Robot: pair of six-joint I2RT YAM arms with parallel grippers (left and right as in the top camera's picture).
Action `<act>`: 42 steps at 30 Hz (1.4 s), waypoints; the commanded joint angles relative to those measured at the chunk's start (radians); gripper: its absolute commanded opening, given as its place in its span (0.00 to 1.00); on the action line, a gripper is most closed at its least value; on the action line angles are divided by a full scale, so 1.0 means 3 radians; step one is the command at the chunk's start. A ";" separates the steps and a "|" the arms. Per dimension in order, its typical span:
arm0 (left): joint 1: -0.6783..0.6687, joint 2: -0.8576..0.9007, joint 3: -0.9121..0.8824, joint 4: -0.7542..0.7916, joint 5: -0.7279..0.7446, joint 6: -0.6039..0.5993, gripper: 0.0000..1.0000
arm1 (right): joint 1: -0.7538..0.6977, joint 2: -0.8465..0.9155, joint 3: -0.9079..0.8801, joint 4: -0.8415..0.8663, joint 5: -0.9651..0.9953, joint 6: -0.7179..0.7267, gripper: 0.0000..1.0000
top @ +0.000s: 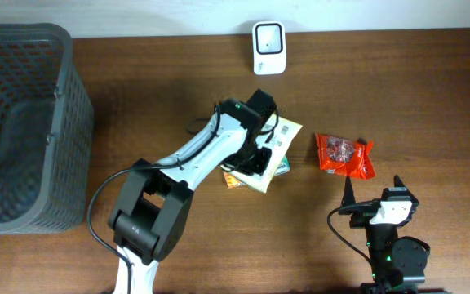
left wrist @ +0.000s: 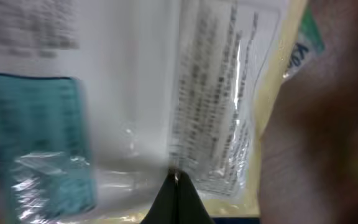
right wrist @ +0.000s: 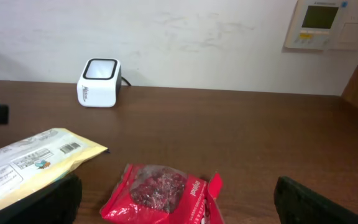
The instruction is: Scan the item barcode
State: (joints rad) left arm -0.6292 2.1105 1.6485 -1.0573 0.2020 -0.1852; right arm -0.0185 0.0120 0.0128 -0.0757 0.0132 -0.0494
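Observation:
A white packet with a yellow edge [top: 286, 135] lies mid-table on top of other flat packets, and its printed back fills the left wrist view [left wrist: 135, 93]. My left gripper [top: 258, 159] is over it, jaws shut, the tips [left wrist: 176, 178] pinching the film at the packet's middle seam. Seen from the right wrist, its barcode [right wrist: 70, 148] faces up near the corner. The white scanner [top: 268, 47] stands at the far edge [right wrist: 98, 82]. My right gripper [top: 374, 189] hangs open near the front edge, in front of a red snack packet [right wrist: 160, 193].
A dark mesh basket [top: 23, 122] fills the table's left end. The red snack packet [top: 345, 155] lies right of the pile. An orange-and-green packet [top: 233, 180] sticks out beneath the pile. A wall panel [right wrist: 322, 23] hangs behind the table.

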 commanded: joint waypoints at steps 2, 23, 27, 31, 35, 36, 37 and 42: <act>-0.0118 0.0009 -0.0155 -0.0001 0.0417 -0.0039 0.00 | 0.0018 -0.0010 -0.0024 -0.0019 0.0004 0.0004 0.98; 0.0512 0.0058 0.1218 -0.0732 0.0164 0.1021 0.99 | 0.0018 -0.0010 -0.0024 -0.0019 0.0004 0.0004 0.98; 0.0170 0.0058 0.1101 -0.0785 -0.0125 0.1420 0.99 | 0.0018 -0.0010 -0.0024 -0.0019 0.0004 0.0004 0.98; -0.0244 0.0058 0.1050 -0.0763 -0.0666 0.1366 0.99 | 0.0018 -0.0010 -0.0024 -0.0019 0.0004 0.0004 0.98; -0.0469 0.0058 0.0666 -0.0486 -0.1090 0.0872 0.94 | 0.0018 -0.0010 -0.0024 -0.0019 0.0004 0.0004 0.98; -0.0507 0.0058 0.0559 -0.0422 -0.1088 0.0801 0.95 | 0.0018 -0.0009 -0.0024 -0.0019 0.0004 0.0004 0.98; -0.0547 0.0058 0.0449 -0.0329 -0.1088 0.0800 0.96 | 0.0018 -0.0010 -0.0024 -0.0019 0.0004 0.0004 0.98; -0.0665 0.0058 0.0111 0.0277 -0.1083 0.0791 0.95 | 0.0018 -0.0010 -0.0024 -0.0019 0.0004 0.0004 0.98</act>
State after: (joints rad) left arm -0.8124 2.1216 1.7260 -1.0424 -0.1093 0.0696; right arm -0.0185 0.0120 0.0128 -0.0757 0.0128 -0.0502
